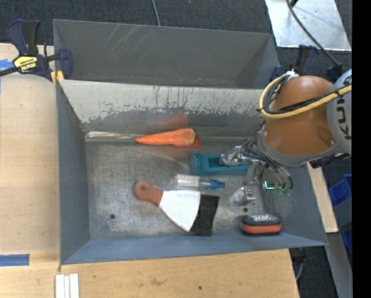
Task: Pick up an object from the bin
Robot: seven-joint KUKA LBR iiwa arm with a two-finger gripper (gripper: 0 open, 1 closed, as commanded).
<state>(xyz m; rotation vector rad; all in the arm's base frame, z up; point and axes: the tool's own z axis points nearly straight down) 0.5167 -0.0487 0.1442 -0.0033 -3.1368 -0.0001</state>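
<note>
Item 1, bin (71,166): grey metal, taking up the middle of the frame, with its floor scuffed and its far wall streaked.

Item 2, gripper (250,188): reaching in from the right under the arm's orange cover (297,123) and hanging low over the right part of the floor. Whether the pincer is spread or pressed together cannot be told, and nothing is showing in it.

Item 3, teal block (204,163): lying flat just right of centre, with its right end running under the gripper's metal parts. Contact cannot be told.

Item 4, dark oval (260,225): orange-rimmed, sitting at the lower right of the floor, just below the gripper and apart from it.

Item 5, clear tube (195,181): blue-tipped, lying crosswise just below the block, with its tip pointing right toward the gripper.

Item 6, brush (182,207): orange handle, white body and black bristles, lying at lower centre, just below the tube.

Item 7, orange carrot (167,138): lying along the foot of the far wall, upper centre, with a clear rod (111,136) extending left from it, well apart from the gripper.
</note>
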